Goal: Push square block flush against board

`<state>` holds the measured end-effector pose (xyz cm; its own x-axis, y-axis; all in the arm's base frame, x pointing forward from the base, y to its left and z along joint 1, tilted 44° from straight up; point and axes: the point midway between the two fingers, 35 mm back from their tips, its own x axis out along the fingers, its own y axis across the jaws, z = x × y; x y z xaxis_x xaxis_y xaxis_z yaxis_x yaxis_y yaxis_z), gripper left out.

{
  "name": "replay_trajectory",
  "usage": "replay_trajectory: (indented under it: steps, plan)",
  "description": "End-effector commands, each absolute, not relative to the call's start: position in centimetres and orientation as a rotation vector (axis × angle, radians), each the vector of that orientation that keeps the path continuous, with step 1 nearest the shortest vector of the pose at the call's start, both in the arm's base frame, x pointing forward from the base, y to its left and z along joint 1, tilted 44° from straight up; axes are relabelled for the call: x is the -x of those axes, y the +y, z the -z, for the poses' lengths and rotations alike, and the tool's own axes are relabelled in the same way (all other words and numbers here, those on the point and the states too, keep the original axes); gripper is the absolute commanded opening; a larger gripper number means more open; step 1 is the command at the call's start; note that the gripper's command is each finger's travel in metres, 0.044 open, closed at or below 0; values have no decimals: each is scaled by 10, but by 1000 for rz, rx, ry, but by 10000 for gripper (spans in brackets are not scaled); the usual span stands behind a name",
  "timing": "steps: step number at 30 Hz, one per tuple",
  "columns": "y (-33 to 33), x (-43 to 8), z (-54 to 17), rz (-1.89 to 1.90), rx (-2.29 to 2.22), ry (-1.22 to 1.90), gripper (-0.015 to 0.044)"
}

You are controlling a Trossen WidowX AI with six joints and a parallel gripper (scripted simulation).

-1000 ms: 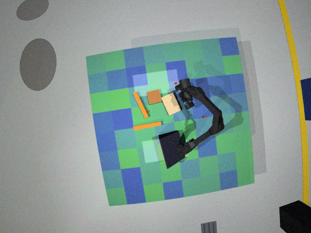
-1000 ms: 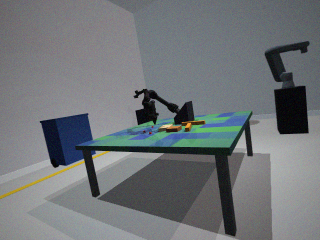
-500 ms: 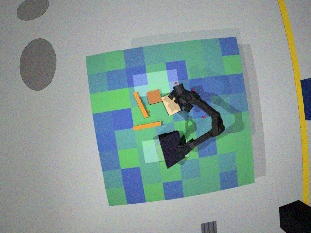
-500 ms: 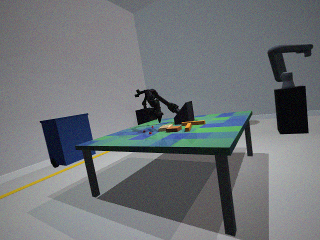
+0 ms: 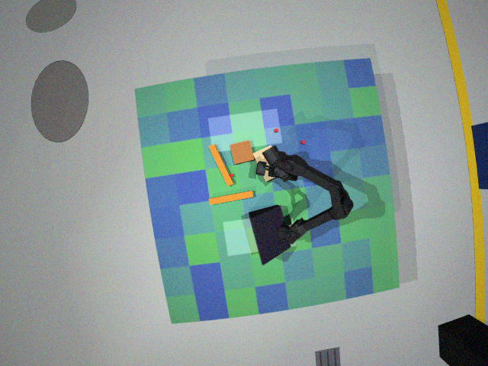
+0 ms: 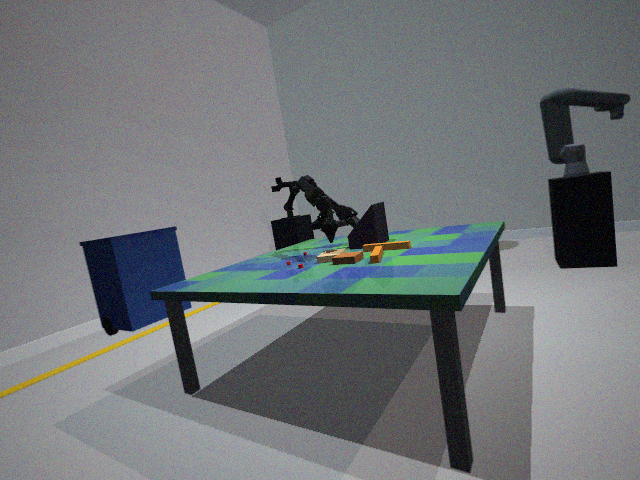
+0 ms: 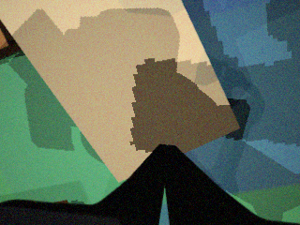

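The square block [image 5: 242,152] [image 6: 347,257] is brown-orange and lies flat on the table; a sliver of it shows in the wrist view [image 7: 2,39]. The board [image 5: 261,154] [image 6: 324,256] [image 7: 94,70] is cream and oblong, and lies flat right beside the block, at an angle to it. A near corner of the board is close to the block's side; I cannot tell if they touch. No whole side of the block lies along the board. My gripper [image 5: 269,168] [image 6: 331,241] [image 7: 166,152] is shut and empty, pointing down above the board and hiding part of it.
Two orange bars [image 5: 220,164] [image 5: 231,197] lie left of and below the block in the top view. Small red bits, one of them a red cube [image 5: 275,130], are scattered nearby. A dark wedge [image 5: 267,232] [image 6: 369,227] stands by the arm's base.
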<state>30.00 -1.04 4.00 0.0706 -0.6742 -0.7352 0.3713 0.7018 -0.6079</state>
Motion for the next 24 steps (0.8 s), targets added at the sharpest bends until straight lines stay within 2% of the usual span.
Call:
replay_trajectory:
  steps: [1,13,24]
  plan:
    - [-5,-281,-30,700,424,1352,0]
    - [4,-239,-12,430,754,1496,0]
    - [-10,-239,5,413,771,1503,0]
